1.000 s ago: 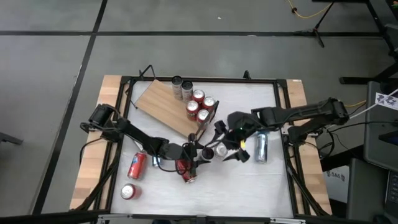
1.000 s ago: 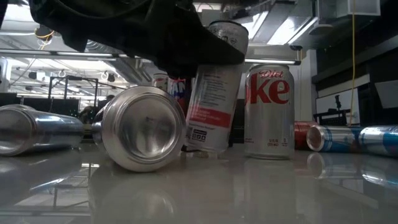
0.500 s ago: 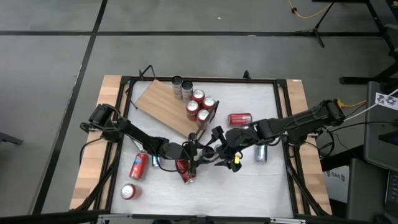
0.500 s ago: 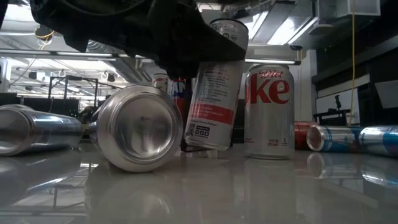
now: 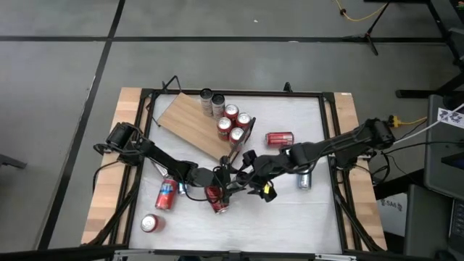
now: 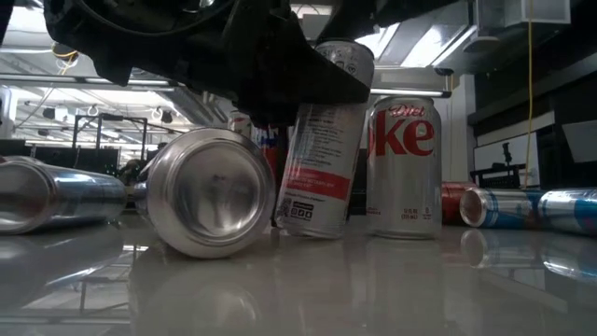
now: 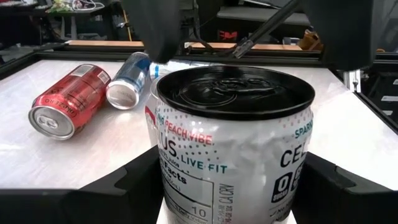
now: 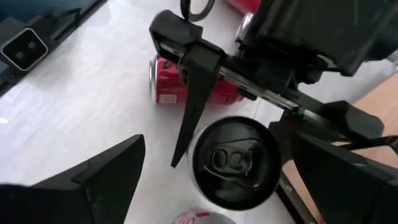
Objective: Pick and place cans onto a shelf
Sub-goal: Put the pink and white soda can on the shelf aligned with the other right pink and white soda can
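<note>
Near the table's middle, the left gripper clasps a white slim can, fingers pressed to its sides, can tilted in the low view. Right gripper hangs over the same can, fingers spread wide, touching nothing. Looks like a handover or a steadying step. Next: lift clear and carry toward the shelf, where six cans stand.

The left gripper is reaching in low from its side, its jaws set against both sides of an upright white can. The right gripper is stretching in opposite it, jaws spread wide, hovering over that same can's top.
</note>
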Available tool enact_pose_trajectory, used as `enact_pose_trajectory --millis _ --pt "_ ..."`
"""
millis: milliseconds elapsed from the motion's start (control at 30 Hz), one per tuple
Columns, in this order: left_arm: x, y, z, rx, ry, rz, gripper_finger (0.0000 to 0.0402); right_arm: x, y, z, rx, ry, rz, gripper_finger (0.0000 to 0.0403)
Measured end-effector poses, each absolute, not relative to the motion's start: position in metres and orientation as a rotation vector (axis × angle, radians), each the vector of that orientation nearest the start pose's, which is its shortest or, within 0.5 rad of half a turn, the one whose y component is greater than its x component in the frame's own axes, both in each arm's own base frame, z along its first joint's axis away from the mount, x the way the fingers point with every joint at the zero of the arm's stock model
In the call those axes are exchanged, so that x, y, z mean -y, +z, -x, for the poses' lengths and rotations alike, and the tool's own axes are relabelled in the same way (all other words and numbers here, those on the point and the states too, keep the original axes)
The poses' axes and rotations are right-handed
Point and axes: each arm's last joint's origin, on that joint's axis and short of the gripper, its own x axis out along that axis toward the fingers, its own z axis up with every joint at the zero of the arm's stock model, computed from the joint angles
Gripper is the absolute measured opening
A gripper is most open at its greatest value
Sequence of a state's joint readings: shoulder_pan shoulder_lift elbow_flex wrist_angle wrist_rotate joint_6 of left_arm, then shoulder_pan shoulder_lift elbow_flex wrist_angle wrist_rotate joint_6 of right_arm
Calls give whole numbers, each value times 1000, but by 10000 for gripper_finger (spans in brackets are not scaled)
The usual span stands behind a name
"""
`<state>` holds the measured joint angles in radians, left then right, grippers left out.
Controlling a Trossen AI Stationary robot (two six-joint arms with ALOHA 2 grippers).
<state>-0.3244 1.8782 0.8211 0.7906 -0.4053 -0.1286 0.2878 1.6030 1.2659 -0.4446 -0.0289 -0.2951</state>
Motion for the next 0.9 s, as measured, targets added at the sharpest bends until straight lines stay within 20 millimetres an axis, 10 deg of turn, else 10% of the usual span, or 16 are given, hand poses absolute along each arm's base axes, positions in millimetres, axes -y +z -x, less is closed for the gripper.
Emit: enact_pose_trajectory --millis 900 --pt "105 145 -348 -251 97 29 262 -98 273 -335 -741 353 403 390"
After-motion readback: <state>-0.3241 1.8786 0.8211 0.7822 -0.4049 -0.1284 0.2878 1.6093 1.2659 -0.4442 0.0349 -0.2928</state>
